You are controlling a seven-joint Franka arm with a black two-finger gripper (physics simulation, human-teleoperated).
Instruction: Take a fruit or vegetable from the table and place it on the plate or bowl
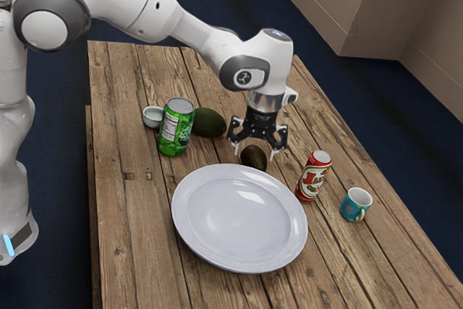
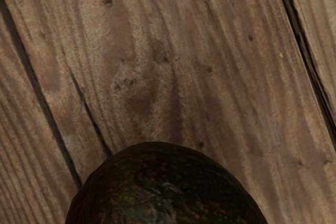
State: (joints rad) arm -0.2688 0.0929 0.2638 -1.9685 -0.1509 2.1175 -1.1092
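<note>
Franka arm [image 1: 166, 16] comes in from the exterior view's upper left and bends down over the middle of the wooden table [image 1: 123, 251], hand pointing straight down. The black gripper [image 1: 255, 151] is open around the small avocado [image 1: 254, 159], one finger to each side, spread fairly wide. The small avocado stands upright between them, dark brown-green, just beyond the far rim of the white plate [image 1: 217, 251], not over it. It is resting on the planks. In the wrist view the small avocado [image 2: 168, 187] is a dark bumpy dome right under the hand, with bare table planks [image 2: 157, 51] and a dark gap between boards beyond it. The plate is large and sits near the table's front middle. A large avocado [image 1: 210, 122] lies on its side toward the exterior view's left of the gripper, partly behind the green can [image 1: 176, 127], which stands upright. A small white cup [image 1: 153, 115] sits just beside the green can on its far left side. A red can [image 1: 312, 176] stands a bit tilted just off the plate's right rim, and a teal mug [image 1: 355, 204] stands further right, near it. Cardboard boxes [image 1: 376, 5] sit on the dark floor at upper right
</note>
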